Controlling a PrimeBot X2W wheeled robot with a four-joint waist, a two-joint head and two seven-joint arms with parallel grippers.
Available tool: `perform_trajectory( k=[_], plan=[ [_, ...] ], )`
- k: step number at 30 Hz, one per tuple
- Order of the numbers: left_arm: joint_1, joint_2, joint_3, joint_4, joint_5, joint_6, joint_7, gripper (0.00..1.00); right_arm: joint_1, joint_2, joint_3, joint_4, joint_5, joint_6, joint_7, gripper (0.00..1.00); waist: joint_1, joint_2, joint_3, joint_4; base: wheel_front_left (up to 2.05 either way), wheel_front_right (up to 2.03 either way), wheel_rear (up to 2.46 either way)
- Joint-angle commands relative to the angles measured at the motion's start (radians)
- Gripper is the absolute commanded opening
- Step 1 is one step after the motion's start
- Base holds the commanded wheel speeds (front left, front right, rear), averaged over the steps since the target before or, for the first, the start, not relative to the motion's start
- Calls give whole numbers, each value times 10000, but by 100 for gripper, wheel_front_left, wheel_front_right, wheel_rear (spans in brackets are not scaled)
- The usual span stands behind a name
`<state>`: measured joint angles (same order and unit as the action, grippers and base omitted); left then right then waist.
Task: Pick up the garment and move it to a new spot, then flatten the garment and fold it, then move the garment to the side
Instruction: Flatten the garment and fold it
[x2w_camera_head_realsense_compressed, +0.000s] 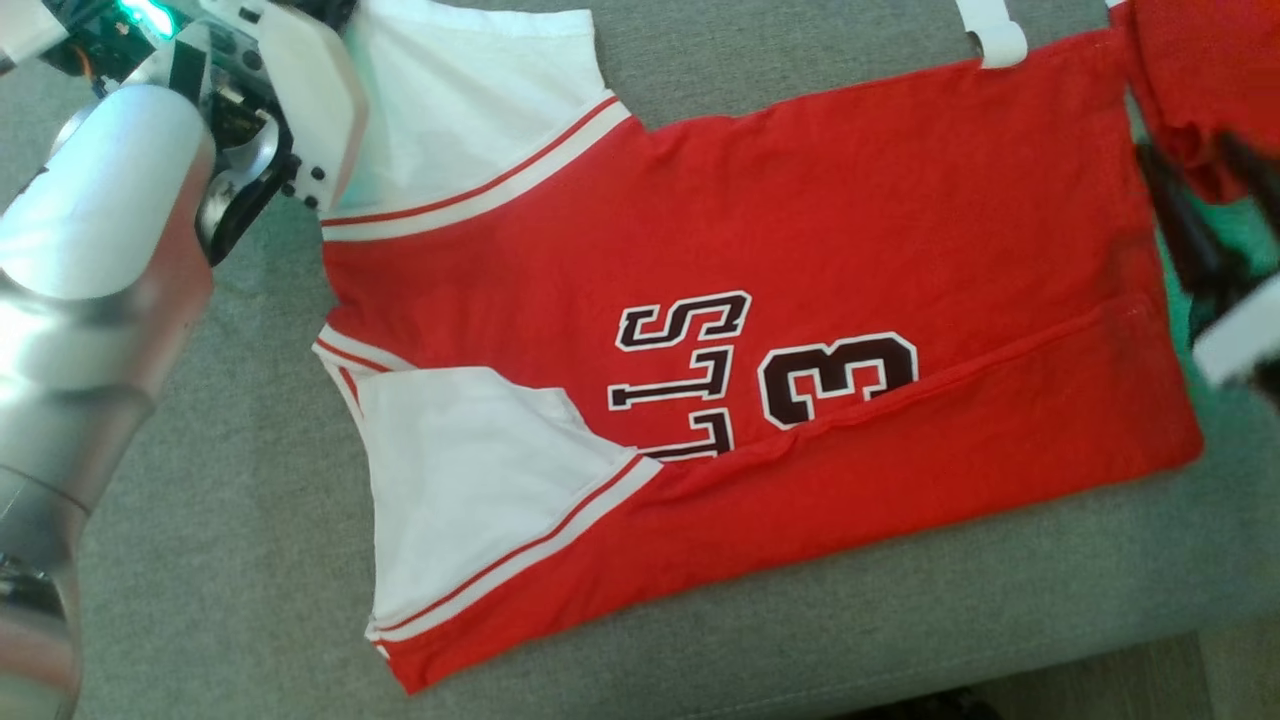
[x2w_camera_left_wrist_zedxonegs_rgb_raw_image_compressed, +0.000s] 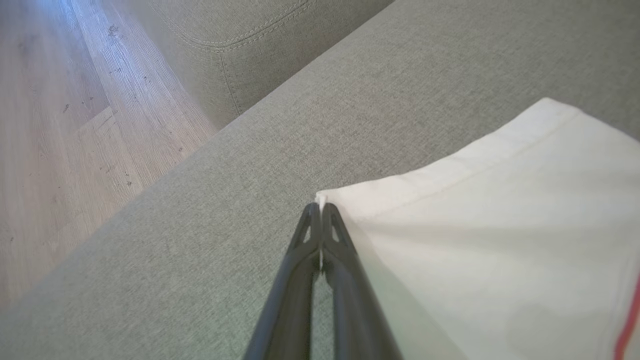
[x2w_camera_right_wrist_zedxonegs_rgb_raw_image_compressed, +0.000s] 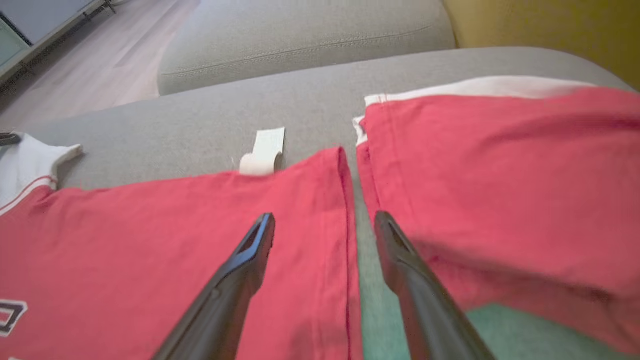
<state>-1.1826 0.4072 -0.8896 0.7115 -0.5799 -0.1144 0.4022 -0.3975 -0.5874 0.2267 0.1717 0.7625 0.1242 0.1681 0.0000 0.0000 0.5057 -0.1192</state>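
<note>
**Inspector:** Where did the garment lie?

**Examiner:** The garment (x2w_camera_head_realsense_compressed: 800, 230), a red jersey with white sleeves, lay spread on the grey sofa cushion (x2w_camera_head_realsense_compressed: 250, 520). Its sleeves pointed toward the cushion's left edge and its hem toward the right edge. The near long side was folded up over the body, and the crease cut across the dark lettering and the numeral 3 (x2w_camera_head_realsense_compressed: 835, 380). That folded side ran close along the cushion's front edge.

**Inspector:** State of the left hand?

**Examiner:** Clenched. In the left wrist view the left hand (x2w_camera_left_wrist_zedxonegs_rgb_raw_image_compressed: 320, 212) had its fingers (x2w_camera_left_wrist_zedxonegs_rgb_raw_image_compressed: 292, 300) pressed together on the outer corner of the far sleeve (x2w_camera_left_wrist_zedxonegs_rgb_raw_image_compressed: 500, 225). A sliver of white cloth showed between them. The corner sat on the cushion, short of the edge beyond which the wooden floor (x2w_camera_left_wrist_zedxonegs_rgb_raw_image_compressed: 60, 125) showed. In the head view the silver forearm (x2w_camera_head_realsense_compressed: 90, 250) reached toward that sleeve at the cushion's far left.

**Inspector:** And the right?

**Examiner:** Released, grasping nothing. The right hand (x2w_camera_right_wrist_zedxonegs_rgb_raw_image_compressed: 325, 222) held its fingers wide apart above the hem. One finger (x2w_camera_right_wrist_zedxonegs_rgb_raw_image_compressed: 242, 270) stood over the garment. The other was at the edge of a second red cloth (x2w_camera_right_wrist_zedxonegs_rgb_raw_image_compressed: 500, 165), which lay just beside the hem with a narrow strip of cushion between them. Contact with the cloth could not be determined.

**Inspector:** Anything further?

**Examiner:** A small white strip (x2w_camera_right_wrist_zedxonegs_rgb_raw_image_compressed: 265, 150) lay curled on the cushion, touching the garment's far edge near the hem.
</note>
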Motion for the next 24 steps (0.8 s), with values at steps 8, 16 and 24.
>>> perform_trajectory(
  k=[8, 16, 24],
  plan=[
    [-623, 240, 91, -383, 125, 36, -187, 0, -2478, 314, 881, 1934, -331, 65, 877, 100, 0, 0, 131, 260, 0, 0, 0],
    [-771, 199, -19, -592, 114, 9, -236, 0, -3626, 451, 1718, 3398, -20, 65, 841, 100, 0, 0, 195, 456, 0, 0, 0],
    [-777, 257, -78, -646, 91, 30, -290, 0, -4082, 348, 2495, 3853, 519, 65, 416, 76, 0, 0, 214, 488, 0, 0, 0]
  ],
)
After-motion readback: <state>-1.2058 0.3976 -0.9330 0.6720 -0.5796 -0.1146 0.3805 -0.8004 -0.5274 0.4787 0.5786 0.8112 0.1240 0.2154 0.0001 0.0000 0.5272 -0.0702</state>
